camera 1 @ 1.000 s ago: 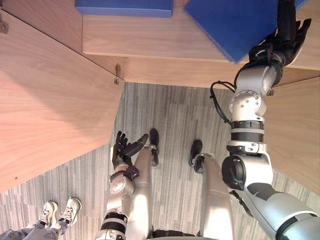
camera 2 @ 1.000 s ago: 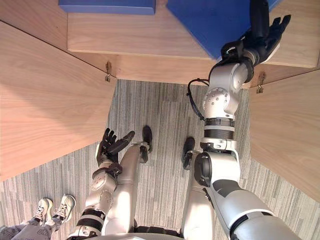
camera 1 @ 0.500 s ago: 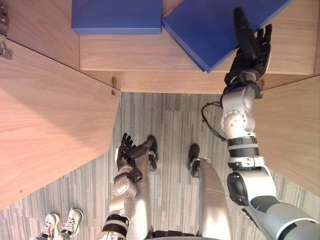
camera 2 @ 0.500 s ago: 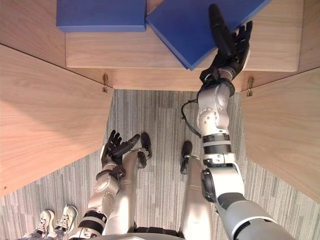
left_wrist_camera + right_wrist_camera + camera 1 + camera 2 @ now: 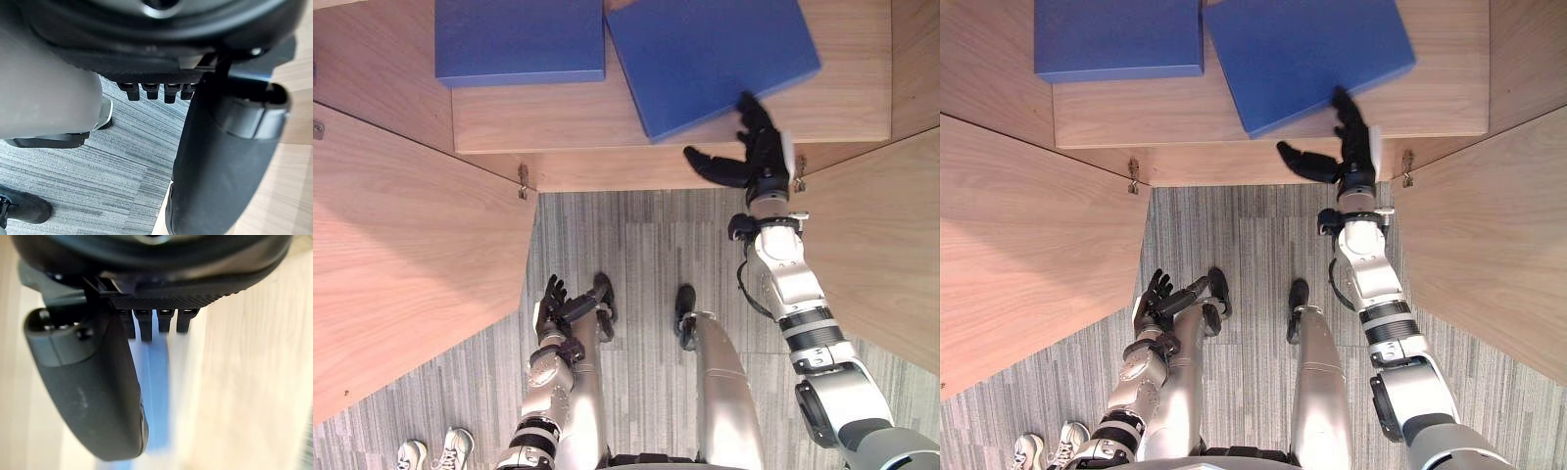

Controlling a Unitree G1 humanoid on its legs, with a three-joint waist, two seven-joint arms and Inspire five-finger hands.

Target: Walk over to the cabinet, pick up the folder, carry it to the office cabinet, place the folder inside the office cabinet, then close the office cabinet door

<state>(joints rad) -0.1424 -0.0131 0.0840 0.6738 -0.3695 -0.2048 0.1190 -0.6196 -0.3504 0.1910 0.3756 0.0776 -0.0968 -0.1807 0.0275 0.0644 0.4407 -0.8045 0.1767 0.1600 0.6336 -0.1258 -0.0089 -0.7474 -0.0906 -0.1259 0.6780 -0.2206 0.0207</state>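
Note:
A blue folder (image 5: 710,59) lies askew on the wooden cabinet shelf (image 5: 558,122), its near corner close to the shelf's front edge. My right hand (image 5: 759,157) is at that front edge, open, thumb spread to the left, fingertips at the folder's near edge and holding nothing. In the right wrist view the folder (image 5: 156,396) shows as a blue strip past the straight fingers and thumb (image 5: 93,382). Low by my leg, my left hand (image 5: 553,311) hangs open and empty.
A second blue folder (image 5: 519,39) lies flat on the same shelf, to the left. Two wooden cabinet doors stand open: one on the left (image 5: 411,255), one on the right (image 5: 891,245). A person's shoes (image 5: 435,452) show on the grey floor at lower left.
My right hand has drawn back off the tilted folder to the shelf's front edge, leaving the folder lying further in on the shelf. The camera view has shifted.

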